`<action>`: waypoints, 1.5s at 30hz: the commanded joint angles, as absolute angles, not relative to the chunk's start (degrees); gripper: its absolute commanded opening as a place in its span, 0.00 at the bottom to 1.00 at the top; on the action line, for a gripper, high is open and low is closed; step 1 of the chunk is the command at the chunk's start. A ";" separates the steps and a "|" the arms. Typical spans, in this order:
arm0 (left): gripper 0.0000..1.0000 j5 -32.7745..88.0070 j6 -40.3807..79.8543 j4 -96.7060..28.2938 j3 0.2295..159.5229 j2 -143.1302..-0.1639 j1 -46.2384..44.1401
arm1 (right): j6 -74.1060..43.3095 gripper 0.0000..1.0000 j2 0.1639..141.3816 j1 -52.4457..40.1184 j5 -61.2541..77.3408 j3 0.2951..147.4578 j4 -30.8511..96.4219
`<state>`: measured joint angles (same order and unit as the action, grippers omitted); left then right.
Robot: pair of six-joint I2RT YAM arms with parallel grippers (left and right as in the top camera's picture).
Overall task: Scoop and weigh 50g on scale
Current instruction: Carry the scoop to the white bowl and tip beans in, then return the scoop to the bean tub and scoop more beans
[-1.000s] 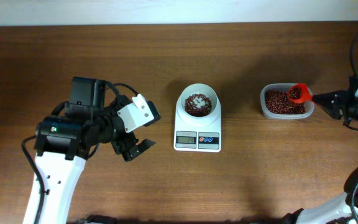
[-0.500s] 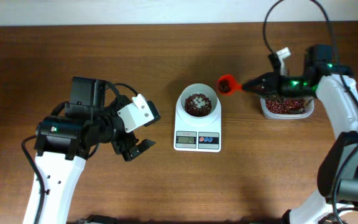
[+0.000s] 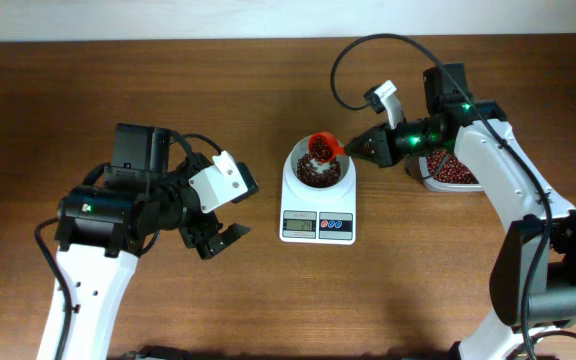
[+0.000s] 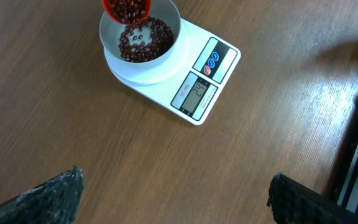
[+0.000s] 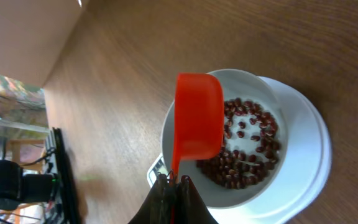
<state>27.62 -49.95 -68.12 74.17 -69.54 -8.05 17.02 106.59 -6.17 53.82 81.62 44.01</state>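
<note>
The right gripper (image 3: 352, 151) is clenched on the thin handle of the orange scoop (image 3: 322, 147), its two fingertips (image 5: 172, 187) pinched tight on the handle's end in the right wrist view. The scoop hangs over the far edge of the white bowl (image 3: 299, 161) that sits on the scale (image 3: 317, 208), tilted with its mouth still turned upward, so that the right wrist camera sees only its smooth outer back. From the left wrist view the scoop's open side shows, with dark red-brown beans inside it, and just under its lip more of them lie against the bowl's wall; whether any are falling I cannot tell. The beans (image 3: 316, 173) in the bowl form a loose heap over its bottom, with bare white wall around them. The scale stands near the middle of the wooden table (image 3: 418, 280), its grey display (image 4: 195, 94) and three small buttons on the side toward the robot; the digits are too small to read. To the right of the scale, partly hidden under the right arm, a clear tub (image 3: 451, 175) holds more of the same beans. The left gripper (image 3: 230, 211) hovers above the table to the left of the scale, well apart from it, its jaws spread wide and grasping nothing, both fingers (image 4: 43, 198) at the bottom corners of its own camera's view
</note>
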 commanded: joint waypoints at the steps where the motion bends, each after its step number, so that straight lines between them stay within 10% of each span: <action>1: 0.99 28.01 -50.24 -68.07 75.00 -69.32 -7.81 | 23.29 0.04 106.43 -6.42 57.08 81.76 44.58; 18: 0.99 28.01 -50.24 -68.07 75.00 -69.32 -7.81 | 10.92 0.04 105.78 -6.85 44.12 81.76 42.19; 45: 0.99 28.01 -50.24 -68.07 75.00 -69.32 -7.81 | 14.52 0.04 105.36 6.87 68.88 81.76 54.17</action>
